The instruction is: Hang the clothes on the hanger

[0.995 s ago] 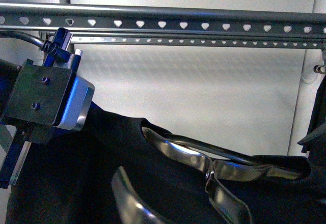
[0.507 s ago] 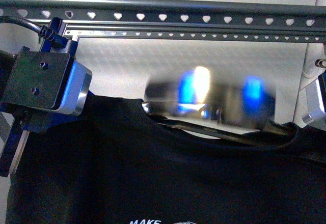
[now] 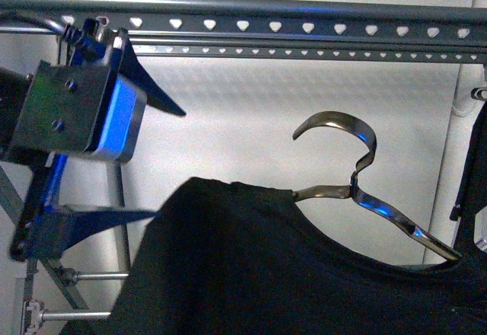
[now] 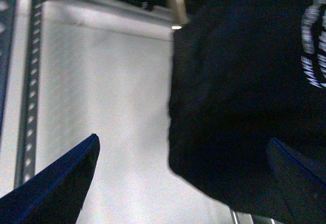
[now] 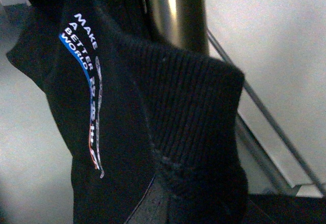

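The black T-shirt (image 3: 266,266) hangs low in the front view, draped over the metal hanger (image 3: 358,186). The hanger's hook stands up out of the collar, below the rail and apart from it. My left gripper (image 3: 170,164) is open at the left, its dark fingers spread just left of the shirt's shoulder. In the left wrist view the shirt (image 4: 239,91) hangs between the open fingers (image 4: 61,183) without being gripped. My right gripper (image 5: 168,203) is shut on the shirt's ribbed collar (image 5: 193,107), beside the hanger's metal (image 5: 175,10). The "MAKE A BETTER WORLD" print (image 5: 81,35) shows there.
A grey rail with heart-shaped holes (image 3: 304,27) runs across the top, above the hook. A white wall is behind. A plain dark garment (image 3: 475,167) hangs at the right edge. Metal frame struts (image 3: 84,278) stand at the lower left.
My left gripper has opened and let go of the shirt's shoulder. The shirt has sagged lower, and the hanger's hook now stands upright and clear.
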Action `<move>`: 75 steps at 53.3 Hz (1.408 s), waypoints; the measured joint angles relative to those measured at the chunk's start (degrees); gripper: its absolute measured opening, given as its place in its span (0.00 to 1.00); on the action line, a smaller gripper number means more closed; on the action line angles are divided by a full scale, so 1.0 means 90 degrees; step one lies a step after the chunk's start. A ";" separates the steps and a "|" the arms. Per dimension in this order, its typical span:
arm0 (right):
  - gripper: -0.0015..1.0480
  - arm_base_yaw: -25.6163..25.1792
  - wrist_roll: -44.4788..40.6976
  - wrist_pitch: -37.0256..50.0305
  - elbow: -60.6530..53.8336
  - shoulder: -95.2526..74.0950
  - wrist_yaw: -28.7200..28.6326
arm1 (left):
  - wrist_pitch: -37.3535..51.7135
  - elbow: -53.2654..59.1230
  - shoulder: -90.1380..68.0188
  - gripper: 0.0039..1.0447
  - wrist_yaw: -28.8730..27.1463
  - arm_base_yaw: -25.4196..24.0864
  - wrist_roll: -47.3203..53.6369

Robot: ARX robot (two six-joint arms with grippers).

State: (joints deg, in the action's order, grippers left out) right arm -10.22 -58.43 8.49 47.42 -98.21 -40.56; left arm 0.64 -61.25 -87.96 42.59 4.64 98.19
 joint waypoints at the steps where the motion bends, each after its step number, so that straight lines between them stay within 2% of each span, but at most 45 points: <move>1: 0.08 -0.0029 0.0083 0.0024 0.0005 -0.0049 0.0027 | 0.0527 0.0136 0.0002 0.95 -0.0087 -0.0010 -0.0515; 3: 0.08 -0.0066 0.0287 0.0068 0.0017 -0.0100 0.0083 | 0.1297 0.0299 0.0002 0.94 -0.0291 -0.0041 -0.1452; 4: 0.08 -0.0092 0.0464 0.0056 0.0051 -0.0134 0.0153 | 0.1977 0.0372 -0.0022 0.94 -0.0585 -0.0080 -0.2334; 6: 0.08 -0.0112 0.0614 0.0029 0.0087 -0.0136 0.0233 | 0.2463 0.0352 -0.0053 0.94 -0.0889 -0.0143 -0.3449; 8: 0.08 -0.0121 0.0862 0.0029 0.0136 -0.0134 0.0391 | 0.2924 0.0209 -0.0058 0.94 -0.1576 -0.0257 -0.4974; 13: 0.08 -0.0124 0.1639 -0.0194 0.0432 -0.0134 0.0935 | 0.2212 -0.0432 0.0010 0.94 -0.3279 -0.0743 -0.8735; 15: 0.08 -0.0104 0.2183 -0.0185 0.0542 -0.0095 0.1105 | 0.2076 -0.0454 0.0100 0.94 -0.3383 -0.0998 -1.0193; 18: 0.08 -0.0085 0.2715 -0.0199 0.0656 -0.0046 0.1137 | 0.2161 -0.0316 0.0250 0.89 -0.3679 -0.1117 -1.0790; 19: 0.08 -0.0070 0.2987 -0.0245 0.0721 -0.0022 0.1197 | 0.2329 -0.0168 0.0345 0.86 -0.3990 -0.1129 -1.0924; 21: 0.08 -0.0039 0.3313 -0.0352 0.0855 0.0010 0.1265 | 0.2533 0.0153 0.0551 0.81 -0.4216 -0.1129 -1.0936; 31: 0.08 0.0221 0.5287 -0.0775 0.2220 0.0056 0.1443 | 0.3563 0.2322 0.1868 0.46 -0.4333 -0.0874 -1.0926; 35: 0.08 0.0272 0.6207 -0.1464 0.3247 -0.0002 0.1637 | 0.3883 0.3206 0.2222 0.28 -0.4507 -0.0755 -1.0924; 38: 0.08 0.0311 0.6477 -0.1868 0.3694 -0.0097 0.1753 | 0.4002 0.3555 0.2378 0.19 -0.4721 -0.0646 -1.0926; 43: 0.08 0.0452 0.6798 -0.2480 0.4384 -0.0437 0.1938 | 0.4184 0.4073 0.2727 0.04 -0.4724 -0.0546 -1.0926; 52: 0.08 0.0954 0.7070 -0.3422 0.5736 -0.1396 0.2586 | 0.4364 0.5056 0.3502 0.03 -0.4726 -0.0525 -1.0921; 60: 0.08 0.1530 0.7096 -0.3546 0.5957 -0.1649 0.2936 | 0.4362 0.5506 0.3995 0.03 -0.4726 -0.0525 -1.0921; 65: 0.08 0.2059 0.7130 -0.3483 0.5974 -0.1744 0.2946 | 0.4250 0.5821 0.4439 0.03 -0.4726 -0.0525 -1.0921; 70: 0.08 0.2300 0.7167 -0.3283 0.5872 -0.1746 0.2934 | 0.4114 0.6001 0.4748 0.03 -0.4728 -0.0525 -1.0921; 75: 0.24 0.2380 0.7213 -0.2623 0.5452 -0.1681 0.3024 | 0.3944 0.6159 0.5066 0.03 -0.4731 -0.0525 -1.0921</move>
State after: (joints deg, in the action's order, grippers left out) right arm 11.20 6.48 -15.11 96.49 -113.34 -13.34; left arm 36.14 -5.82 -42.37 0.01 -0.08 -0.10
